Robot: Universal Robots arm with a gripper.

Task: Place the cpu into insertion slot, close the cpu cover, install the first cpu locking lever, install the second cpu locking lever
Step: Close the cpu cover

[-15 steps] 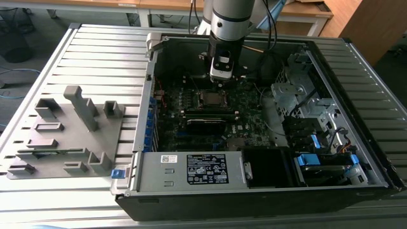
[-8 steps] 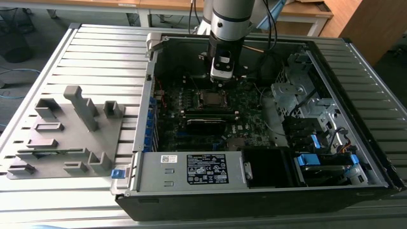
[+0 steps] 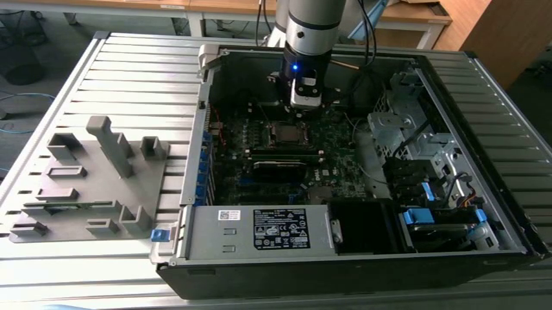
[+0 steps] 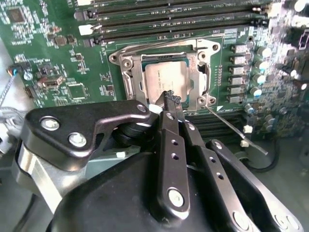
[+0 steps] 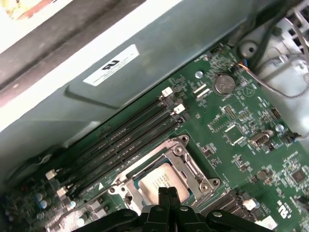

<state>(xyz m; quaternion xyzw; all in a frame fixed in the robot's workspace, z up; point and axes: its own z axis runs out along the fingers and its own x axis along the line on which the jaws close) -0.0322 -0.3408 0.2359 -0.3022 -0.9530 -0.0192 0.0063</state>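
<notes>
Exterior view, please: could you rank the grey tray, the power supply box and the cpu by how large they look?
Largest to smallest:
1. grey tray, on the exterior view's left
2. power supply box, clearly smaller than the tray
3. cpu, by far the smallest

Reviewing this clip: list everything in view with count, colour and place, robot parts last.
computer case: one, black and grey, open on the slatted table.
fixture block: one, grey, on the table, at the exterior view's left of the case.
power supply: one, grey, in the case.
motherboard: one, dark green, inside the case.
cpu: one, silver-grey, mid-motherboard.
cpu cover: one, silvery, flat around the cpu.
memory slots: several, black, beside the cover.
lever rod: one, silvery, angling out from the cover's corner.
coin battery: one, silver, on the motherboard.
arm: one, silver-grey, reaching into the case.
gripper: one, black, shut, tip over the cover's edge.
</notes>
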